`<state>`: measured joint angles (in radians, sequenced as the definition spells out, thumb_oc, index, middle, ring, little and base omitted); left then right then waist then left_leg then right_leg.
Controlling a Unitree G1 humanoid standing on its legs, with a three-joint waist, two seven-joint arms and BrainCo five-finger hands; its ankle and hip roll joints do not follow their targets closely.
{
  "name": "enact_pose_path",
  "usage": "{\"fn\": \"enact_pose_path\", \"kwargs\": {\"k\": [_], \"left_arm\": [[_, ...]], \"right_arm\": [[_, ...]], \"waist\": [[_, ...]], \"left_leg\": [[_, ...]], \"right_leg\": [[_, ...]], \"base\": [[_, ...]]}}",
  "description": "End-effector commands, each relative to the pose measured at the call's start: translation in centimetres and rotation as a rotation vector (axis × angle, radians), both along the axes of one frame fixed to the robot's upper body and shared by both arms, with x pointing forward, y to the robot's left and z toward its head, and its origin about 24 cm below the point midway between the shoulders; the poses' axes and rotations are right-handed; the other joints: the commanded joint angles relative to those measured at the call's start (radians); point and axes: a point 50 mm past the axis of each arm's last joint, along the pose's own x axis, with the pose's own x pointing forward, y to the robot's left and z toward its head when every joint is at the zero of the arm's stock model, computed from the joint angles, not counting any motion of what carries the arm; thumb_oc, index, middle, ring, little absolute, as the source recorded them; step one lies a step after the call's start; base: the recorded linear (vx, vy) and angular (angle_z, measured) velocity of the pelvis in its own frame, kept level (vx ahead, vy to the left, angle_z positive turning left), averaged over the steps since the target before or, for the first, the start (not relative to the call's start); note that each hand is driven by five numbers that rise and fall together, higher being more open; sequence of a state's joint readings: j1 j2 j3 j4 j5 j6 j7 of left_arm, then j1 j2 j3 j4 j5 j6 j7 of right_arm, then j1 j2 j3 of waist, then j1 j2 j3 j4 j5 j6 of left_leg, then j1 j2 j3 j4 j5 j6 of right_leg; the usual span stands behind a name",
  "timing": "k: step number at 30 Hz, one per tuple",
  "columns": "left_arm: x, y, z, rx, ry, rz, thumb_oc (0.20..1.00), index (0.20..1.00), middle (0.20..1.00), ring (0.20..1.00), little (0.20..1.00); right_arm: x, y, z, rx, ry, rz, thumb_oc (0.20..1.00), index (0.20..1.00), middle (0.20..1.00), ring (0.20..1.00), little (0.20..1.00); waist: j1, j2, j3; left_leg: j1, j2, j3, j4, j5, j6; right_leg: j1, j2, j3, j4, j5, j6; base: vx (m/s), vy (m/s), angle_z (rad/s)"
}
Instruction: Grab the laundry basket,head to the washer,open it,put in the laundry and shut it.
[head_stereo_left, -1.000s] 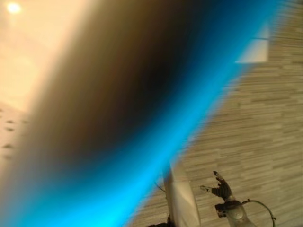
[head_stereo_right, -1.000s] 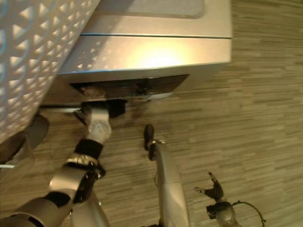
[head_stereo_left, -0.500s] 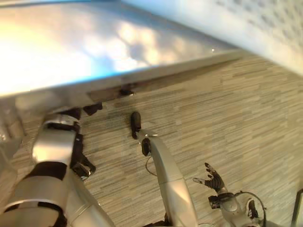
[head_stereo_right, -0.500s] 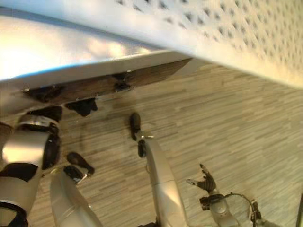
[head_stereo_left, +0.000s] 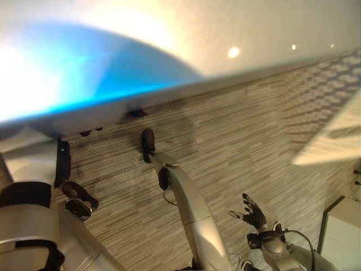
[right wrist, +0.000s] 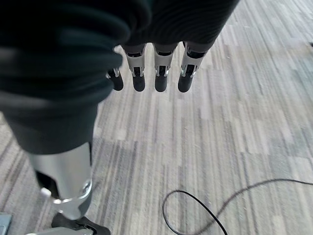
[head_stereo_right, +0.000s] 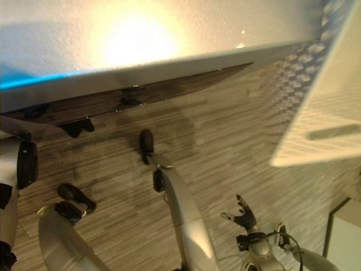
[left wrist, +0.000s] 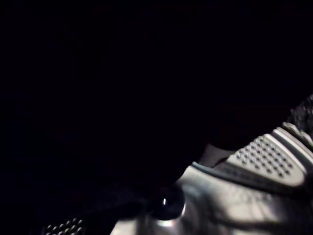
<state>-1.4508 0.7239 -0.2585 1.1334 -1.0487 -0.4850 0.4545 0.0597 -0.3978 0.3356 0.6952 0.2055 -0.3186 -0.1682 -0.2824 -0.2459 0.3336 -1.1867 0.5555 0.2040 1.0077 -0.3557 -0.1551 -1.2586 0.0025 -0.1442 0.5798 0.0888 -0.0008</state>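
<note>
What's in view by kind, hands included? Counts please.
washer: 1
laundry basket: 1
white cabinet: 1
right hand, open over the floor: 1
Total: 4

No text, label, number or sign can be read.

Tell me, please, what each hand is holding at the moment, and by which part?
The right hand holds nothing, fingers relaxed above the floor. Whether the left hand holds anything cannot be told.
</note>
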Motion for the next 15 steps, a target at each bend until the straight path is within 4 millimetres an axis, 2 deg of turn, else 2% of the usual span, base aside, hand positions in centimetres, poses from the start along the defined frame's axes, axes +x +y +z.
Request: {"fn": "enact_pose_path", "kwargs": {"k": [1, 2, 3, 4, 7, 8, 9, 13, 15], "left_arm": [[-4.0, 3.0, 4.9, 0.112, -0.124, 0.154, 1.0, 1.0, 1.0, 1.0, 1.0], [-2.7, 4.0, 2.3, 0.185, 0.105, 0.234, 1.0, 1.0, 1.0, 1.0, 1.0], [-2.7, 3.9, 2.4, 0.189, 0.111, 0.239, 1.0, 1.0, 1.0, 1.0, 1.0], [-1.9, 4.9, 0.2, 0.325, 0.368, 0.339, 1.0, 1.0, 1.0, 1.0, 1.0], [-1.6, 4.5, 0.1, 0.379, 0.397, 0.355, 1.0, 1.0, 1.0, 1.0, 1.0], [-1.1, 4.1, -0.5, 0.472, 0.446, 0.351, 1.0, 1.0, 1.0, 1.0, 1.0], [-0.8, 4.1, -1.2, 0.594, 0.552, 0.425, 1.0, 1.0, 1.0, 1.0, 1.0], [-0.4, 3.8, -2.2, 0.7, 0.632, 0.455, 1.0, 1.0, 1.0, 1.0, 1.0], [0.2, 4.2, -4.3, 0.794, 0.785, 0.449, 1.0, 1.0, 1.0, 1.0, 1.0]], "right_arm": [[-2.1, -2.4, 0.0, -0.038, 0.044, -0.024, 1.0, 1.0, 1.0, 1.0, 1.0], [-1.9, -2.4, 0.1, -0.037, 0.038, -0.025, 1.0, 1.0, 1.0, 1.0, 1.0], [-2.0, -2.4, 0.1, -0.036, 0.038, -0.024, 1.0, 1.0, 1.0, 1.0, 1.0], [-1.5, -2.4, 0.3, -0.038, 0.026, -0.02, 1.0, 1.0, 1.0, 1.0, 1.0], [-1.0, -2.4, 0.4, -0.026, 0.015, -0.023, 1.0, 1.0, 1.0, 1.0, 1.0], [-0.6, -2.6, 0.8, -0.024, -0.003, -0.031, 1.0, 1.0, 1.0, 1.0, 1.0], [-0.6, -2.7, 1.0, -0.02, -0.016, -0.023, 1.0, 1.0, 1.0, 1.0, 1.0], [-0.8, -2.5, 0.9, -0.02, -0.013, -0.012, 1.0, 1.0, 1.0, 1.0, 1.0], [-1.1, -2.9, 0.4, -0.036, 0.023, -0.015, 1.0, 1.0, 1.0, 1.0, 1.0]], "waist": [[-0.013, 0.073, -0.082], [-0.011, 0.083, -0.08], [-0.013, 0.082, -0.081], [-0.012, 0.089, -0.081], [-0.013, 0.089, -0.082], [-0.009, 0.091, -0.082], [-0.01, 0.097, -0.086], [-0.008, 0.104, -0.088], [-0.006, 0.115, -0.085]], "left_leg": [[0.085, -0.016, 0.003, 0.042, -0.008, 0.031], [0.085, -0.018, 0.006, 0.039, -0.002, 0.032], [0.085, -0.019, 0.005, 0.038, -0.001, 0.032], [0.088, -0.026, 0.015, 0.032, 0.0, 0.032], [0.093, -0.037, 0.02, 0.014, 0.009, 0.031], [0.092, -0.041, 0.017, 0.009, 0.016, 0.031], [0.094, -0.045, 0.018, -0.004, 0.025, 0.029], [0.107, -0.061, 0.02, -0.038, 0.044, 0.022], [0.135, -0.076, 0.027, -0.074, 0.062, 0.019]], "right_leg": [[0.063, -0.031, 0.019, 0.066, -0.084, 0.131], [0.062, -0.037, 0.015, 0.064, -0.083, 0.13], [0.062, -0.038, 0.015, 0.064, -0.083, 0.13], [0.06, -0.044, 0.014, 0.061, -0.082, 0.129], [0.06, -0.052, 0.014, 0.053, -0.079, 0.13], [0.062, -0.057, 0.01, 0.048, -0.077, 0.129], [0.066, -0.06, 0.008, 0.038, -0.073, 0.127], [0.078, -0.069, 0.007, 0.021, -0.068, 0.125], [0.097, -0.075, 0.01, 0.005, -0.061, 0.12]], "base": [[0.0, 0.0, 0.0], [0.0, 0.0, 0.0], [-0.01, 0.049, 0.02], [-0.01, 0.033, 0.02], [-0.01, 0.031, 0.04], [-0.03, -0.029, 0.06], [-0.03, -0.03, 0.11], [-0.02, -0.012, 0.2], [-0.05, 0.011, 0.1]]}}
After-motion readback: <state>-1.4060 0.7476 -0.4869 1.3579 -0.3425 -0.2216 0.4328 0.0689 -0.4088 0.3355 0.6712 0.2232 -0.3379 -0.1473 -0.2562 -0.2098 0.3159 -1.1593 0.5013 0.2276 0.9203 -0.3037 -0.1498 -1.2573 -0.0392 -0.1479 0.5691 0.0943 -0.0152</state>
